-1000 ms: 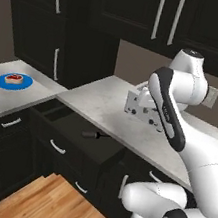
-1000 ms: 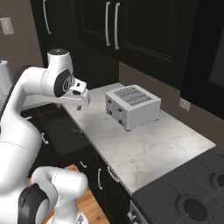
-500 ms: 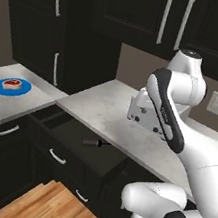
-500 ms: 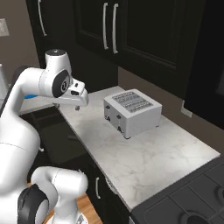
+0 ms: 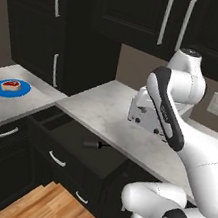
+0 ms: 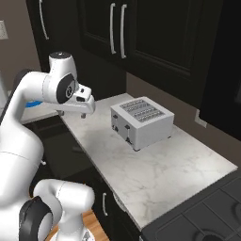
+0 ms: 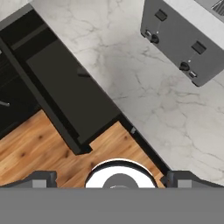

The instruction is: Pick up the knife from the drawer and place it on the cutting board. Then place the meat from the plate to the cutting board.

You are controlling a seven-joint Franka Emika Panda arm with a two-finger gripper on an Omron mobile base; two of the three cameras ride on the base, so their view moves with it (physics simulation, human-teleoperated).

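Observation:
The drawer (image 5: 77, 143) stands pulled out below the counter edge, its inside dark. A slim dark knife (image 5: 93, 144) lies in it near the counter side. In the hand view the drawer (image 7: 65, 87) is below and left of my gripper (image 7: 113, 178), and the knife is too dark to make out there. My gripper (image 6: 72, 114) hangs above the counter's left edge, pointing down, open and holding nothing. On the side counter to the left, the meat (image 5: 11, 85) lies on the blue plate (image 5: 23, 91). The cutting board is out of view.
A white toaster (image 6: 141, 120) stands on the marble counter (image 6: 155, 164) to the right of my gripper, also the toaster (image 7: 188, 39) in the hand view. Black wall cabinets hang above. Smaller drawers with silver handles (image 5: 56, 158) face the wooden floor (image 5: 48, 207).
Both base views have shifted, so the base has driven and the toaster and drawer sit differently in the picture. The arm keeps its pose and the gripper stays open.

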